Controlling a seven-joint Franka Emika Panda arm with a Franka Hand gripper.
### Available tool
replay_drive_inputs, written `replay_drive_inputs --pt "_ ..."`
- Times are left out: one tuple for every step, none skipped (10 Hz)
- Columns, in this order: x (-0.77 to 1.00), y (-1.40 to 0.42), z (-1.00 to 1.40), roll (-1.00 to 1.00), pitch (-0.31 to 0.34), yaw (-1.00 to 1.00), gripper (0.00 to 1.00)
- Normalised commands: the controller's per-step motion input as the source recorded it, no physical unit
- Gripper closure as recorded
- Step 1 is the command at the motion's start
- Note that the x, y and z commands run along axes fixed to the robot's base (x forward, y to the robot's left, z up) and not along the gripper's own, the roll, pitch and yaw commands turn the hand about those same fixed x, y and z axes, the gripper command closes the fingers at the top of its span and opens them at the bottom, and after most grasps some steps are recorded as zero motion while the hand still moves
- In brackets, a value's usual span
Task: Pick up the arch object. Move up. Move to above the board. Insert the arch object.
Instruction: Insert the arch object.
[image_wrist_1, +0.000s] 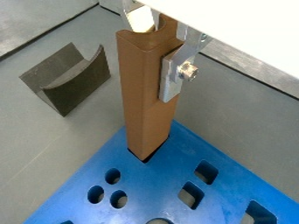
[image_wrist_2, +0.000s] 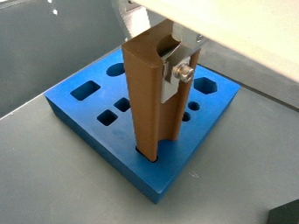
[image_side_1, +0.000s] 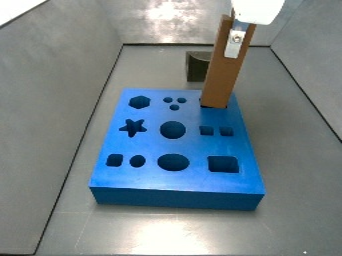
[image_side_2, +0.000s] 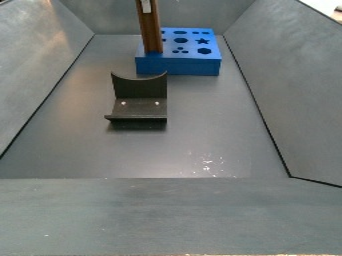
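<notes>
Gripper (image_wrist_2: 176, 63) clamped on the upper part of the arch object (image_wrist_2: 152, 101), one silver finger plate (image_wrist_1: 179, 70) with its bolt lying flat against a side face in both wrist views; opposite finger hidden behind the column. Held upright, presumably so the notched lower end meets its cut-out squarely. Lower end of arch object already seated in a dark hole at the corner of the board (image_wrist_2: 87, 118); depth of entry not determinable. In a side view, column (image_side_1: 222, 68) standing at the far right corner of the blue slab (image_side_1: 181, 185), near the other cut-outs. Grip high on the column judged deliberate: keeps fingers clear of the board surface during insertion. Dark grey block with curved dip (image_side_2: 138, 100) resting on the floor apart from the board, untouched. No brands, labels or legible writing found on any item.
</notes>
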Motion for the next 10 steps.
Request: replay_drive_inputs --pt "0.00 -0.03 -0.47 -0.05 -0.090 0.21 1.00" --pt "-0.07 0.00 -0.51 -0.02 -0.089 0.29 1.00" --pt "-0.11 0.00 -0.55 0.00 -0.087 0.32 1.00" --pt "-0.11 0.00 -0.57 0.00 -0.090 0.32 1.00" --pt "-0.10 0.00 -0.58 0.00 -0.090 0.32 1.00" --pt "-0.11 0.00 -0.61 0.00 -0.094 0.30 1.00" --pt "-0.11 0.00 -0.65 0.00 -0.097 0.29 1.00" --pt "-0.10 0.00 -0.69 0.00 -0.099 0.27 1.00" --pt "0.00 0.00 -0.40 0.00 -0.044 0.22 1.00" --pt "0.00 0.00 0.00 0.00 0.000 0.00 1.00"
